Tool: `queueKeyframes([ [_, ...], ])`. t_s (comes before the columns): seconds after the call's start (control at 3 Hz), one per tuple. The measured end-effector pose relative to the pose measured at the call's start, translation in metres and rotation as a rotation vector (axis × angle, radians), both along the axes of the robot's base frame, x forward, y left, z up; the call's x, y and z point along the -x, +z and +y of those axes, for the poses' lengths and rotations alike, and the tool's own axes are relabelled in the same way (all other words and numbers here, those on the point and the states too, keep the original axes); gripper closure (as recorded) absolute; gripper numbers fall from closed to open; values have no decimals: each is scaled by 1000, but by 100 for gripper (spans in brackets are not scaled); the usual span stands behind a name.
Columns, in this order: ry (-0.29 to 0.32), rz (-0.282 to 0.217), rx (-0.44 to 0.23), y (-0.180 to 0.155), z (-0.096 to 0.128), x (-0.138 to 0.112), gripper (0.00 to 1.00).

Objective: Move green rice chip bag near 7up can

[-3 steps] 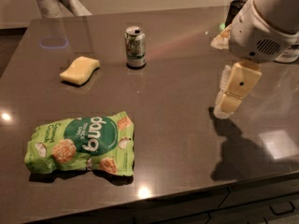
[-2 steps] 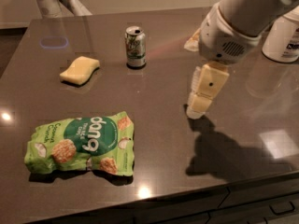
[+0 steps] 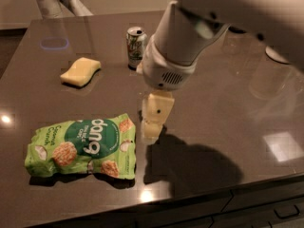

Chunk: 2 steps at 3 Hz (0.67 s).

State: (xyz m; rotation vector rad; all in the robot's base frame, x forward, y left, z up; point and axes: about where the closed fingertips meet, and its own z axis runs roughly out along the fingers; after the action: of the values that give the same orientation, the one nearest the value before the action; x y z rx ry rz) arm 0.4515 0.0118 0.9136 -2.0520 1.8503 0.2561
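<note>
Green rice chip bag lies flat on a dark, glossy worktop, near the front edge and left of centre, printed face up. The 7up can stands upright well apart from it, farther back. A pale yellow sponge lies to the left of the can. The robot's white arm reaches in from the upper right. Its cream-coloured gripper points down just beside the bag's right edge and holds nothing. The gripper is open.

The step in hand appears to be the approach for a grasp. To do it well, the gripper likely needs to shift a little left so that it is over the bag rather than beside it. It should then come down on a raised fold of the pouch, since flat film gives little to pinch. A light pinch would spare the chips. The carry should pass clear of the sponge and stop short of the can, so the can is not knocked over.
</note>
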Motion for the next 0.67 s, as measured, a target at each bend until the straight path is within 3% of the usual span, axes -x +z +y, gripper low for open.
queueKeyframes([
  [0.33, 79, 26, 18, -20, 35, 20, 0],
  [0.67, 109, 35, 24, -28, 52, 32, 0],
])
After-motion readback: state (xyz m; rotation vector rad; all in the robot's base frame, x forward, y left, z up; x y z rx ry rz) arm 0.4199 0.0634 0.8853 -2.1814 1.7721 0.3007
